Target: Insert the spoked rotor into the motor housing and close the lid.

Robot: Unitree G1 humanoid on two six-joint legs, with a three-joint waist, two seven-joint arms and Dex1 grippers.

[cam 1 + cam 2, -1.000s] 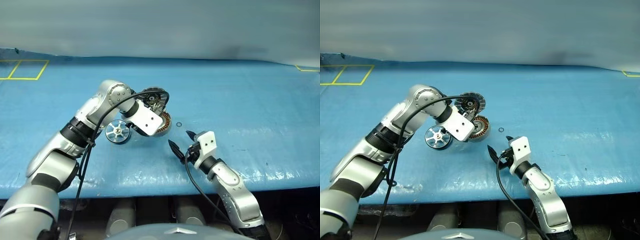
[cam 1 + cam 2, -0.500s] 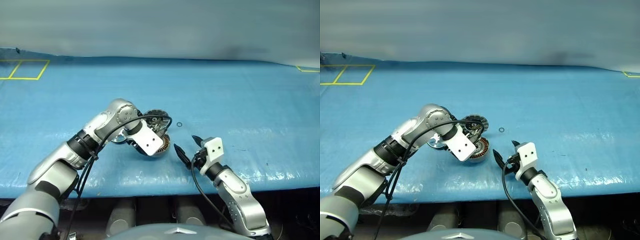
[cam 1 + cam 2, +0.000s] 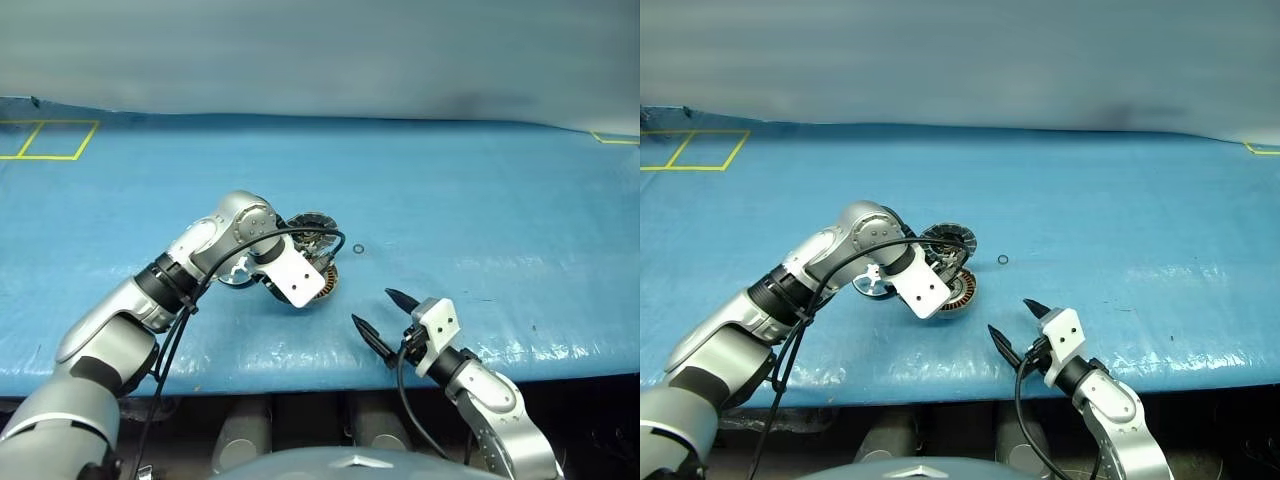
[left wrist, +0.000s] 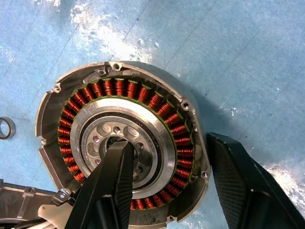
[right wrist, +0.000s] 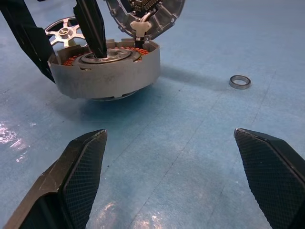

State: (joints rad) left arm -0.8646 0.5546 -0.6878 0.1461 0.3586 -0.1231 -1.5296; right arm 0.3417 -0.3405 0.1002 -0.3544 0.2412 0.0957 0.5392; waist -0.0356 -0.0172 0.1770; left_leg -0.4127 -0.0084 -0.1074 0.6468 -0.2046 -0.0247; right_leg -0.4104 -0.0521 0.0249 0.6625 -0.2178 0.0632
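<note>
The motor housing (image 4: 119, 88) is a round silver can with copper windings, resting on the blue table (image 3: 480, 200). Its lid (image 3: 312, 228) stands hinged open on the far side, dark segments showing. My left gripper (image 4: 167, 143) points down onto the housing. One of its fingers (image 4: 114, 181) is in the central hub and the other is against the outer wall, so it is shut on the housing. The spoked rotor (image 5: 64, 31) lies tilted just left of the housing, partly hidden by my left arm. My right gripper (image 3: 372, 307) hangs open nearer the front edge, holding nothing.
A small metal ring (image 3: 358, 247) lies on the table just right of the lid. Yellow tape (image 3: 50, 140) marks a square at the far left. The table's front edge (image 3: 300, 375) runs close behind my right gripper.
My left gripper has drawn the housing and its lid toward the front edge. The right gripper has pulled back toward the front edge and to the right. The rotor and ring stayed put.
</note>
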